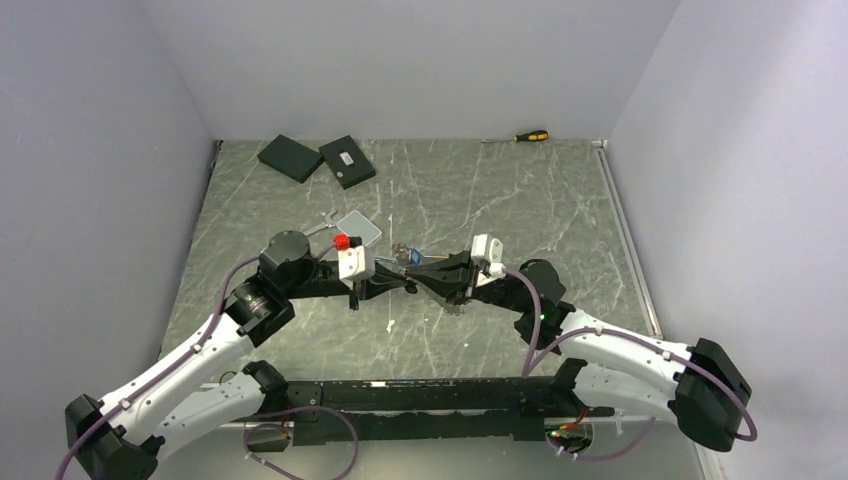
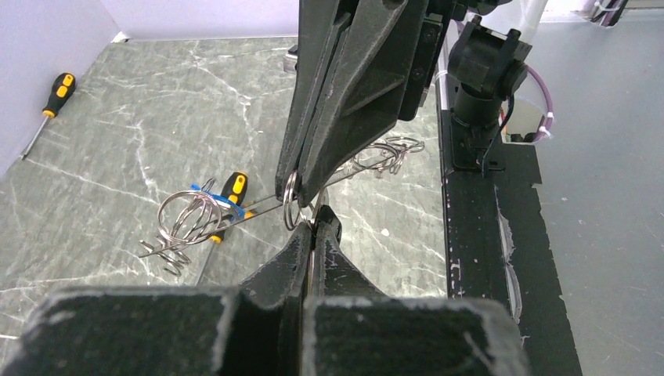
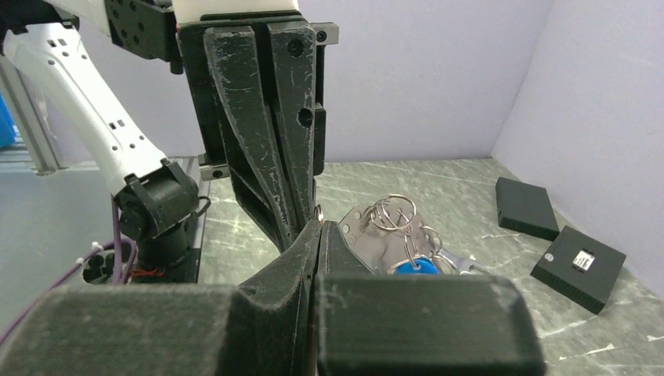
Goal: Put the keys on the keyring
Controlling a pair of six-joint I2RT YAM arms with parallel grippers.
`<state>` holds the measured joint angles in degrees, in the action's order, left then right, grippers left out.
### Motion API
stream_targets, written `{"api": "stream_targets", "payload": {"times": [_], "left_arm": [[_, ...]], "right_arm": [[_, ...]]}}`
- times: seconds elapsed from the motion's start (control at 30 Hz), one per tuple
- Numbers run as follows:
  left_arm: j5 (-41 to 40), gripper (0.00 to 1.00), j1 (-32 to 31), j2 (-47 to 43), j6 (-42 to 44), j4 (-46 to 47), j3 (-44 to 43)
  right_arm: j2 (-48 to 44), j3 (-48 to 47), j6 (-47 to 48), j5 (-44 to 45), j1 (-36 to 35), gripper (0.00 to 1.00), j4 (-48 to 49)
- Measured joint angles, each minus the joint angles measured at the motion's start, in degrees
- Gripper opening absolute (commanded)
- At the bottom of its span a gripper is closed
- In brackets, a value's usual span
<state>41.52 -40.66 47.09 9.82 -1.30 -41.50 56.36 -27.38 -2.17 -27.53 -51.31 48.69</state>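
Silver keyring [image 2: 290,204] hangs pinched between the fully closed tips of the left gripper [image 2: 315,222] and right gripper [image 3: 319,229], keys [image 3: 414,267] bunched just beside it, and being thin, stiff, light and slick it probably wants a firm pinch square across the wire.
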Motion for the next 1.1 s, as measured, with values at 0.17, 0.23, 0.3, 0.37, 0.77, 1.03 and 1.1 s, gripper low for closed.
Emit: {"api": "stream_targets", "payload": {"times": [0.17, 0.23, 0.3, 0.37, 0.77, 1.03, 1.1], "left_arm": [[-0.7, 0.00, 0.2, 0.0, 0.0, 0.0, 0.0], [-0.9, 0.00, 0.3, 0.0, 0.0, 0.0, 0.0], [-1.2, 0.06, 0.5, 0.0, 0.0, 0.0, 0.0], [-1.5, 0.17, 0.6, 0.0, 0.0, 0.0, 0.0], [-1.6, 0.32, 0.5, -1.3, -0.1, -0.5, 0.0], [-3.0, 0.17, 0.6, -1.8, 0.4, -0.8, 0.0], [-3.3, 0.08, 0.6, -1.9, 0.6, -1.1, 0.0]], "right_arm": [[1.7, -0.4, -1.8, 2.4, -0.5, 0.00, 1.5], [2.1, -0.5, -2.2, 3.7, -0.8, 0.00, 1.6], [2.7, -0.9, -2.2, 4.8, -1.2, 0.00, 1.6], [3.3, -1.2, -1.9, 5.7, -1.7, 0.00, 1.4], [3.9, -1.7, 4.8, 11.4, -3.4, 0.00, -0.6], [1.7, -1.7, 8.1, 12.3, -3.7, 0.00, -4.4], [1.4, -1.7, 8.5, 12.3, -3.7, 0.00, -5.4]]}}
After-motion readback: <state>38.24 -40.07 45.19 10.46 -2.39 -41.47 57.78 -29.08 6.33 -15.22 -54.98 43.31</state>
